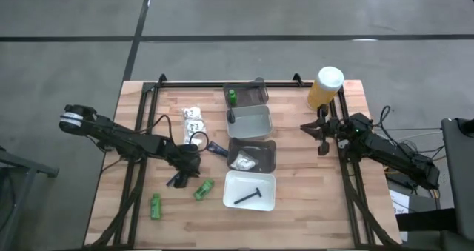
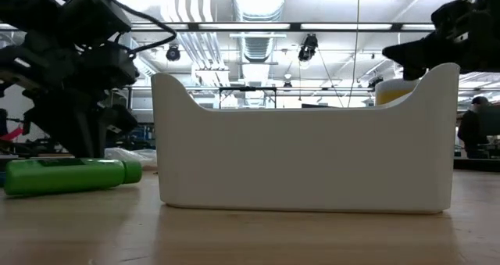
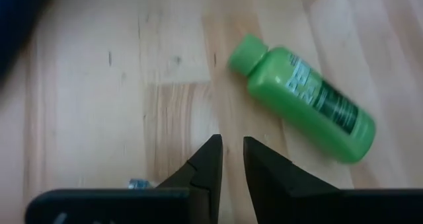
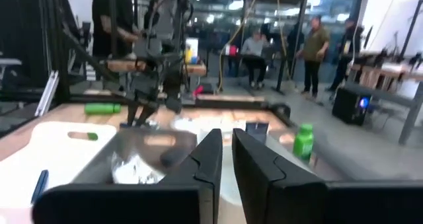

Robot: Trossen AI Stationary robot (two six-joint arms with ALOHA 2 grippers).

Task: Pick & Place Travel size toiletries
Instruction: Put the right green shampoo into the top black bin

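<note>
Two green bottles (image 1: 204, 189) (image 1: 155, 205) lie on their sides on the wooden table near its front left. White packets (image 1: 193, 118) lie farther back. One more green bottle (image 1: 232, 96) stands in the farthest grey tray, packets (image 1: 243, 161) lie in the third tray, and a dark stick (image 1: 248, 196) lies in the nearest white tray. My left gripper (image 1: 178, 180) hangs low beside the nearer bottle (image 3: 304, 102); its fingers (image 3: 210, 159) are almost together with nothing between them. My right gripper (image 1: 305, 126) hovers level at the right, shut and empty (image 4: 227, 148).
Four trays stand in a column down the table's middle, from the grey one (image 1: 255, 95) to the white one (image 1: 266, 201). A big yellow container with a white cap (image 1: 326, 86) stands at the back right. A dark blue item (image 1: 217, 149) lies left of the trays.
</note>
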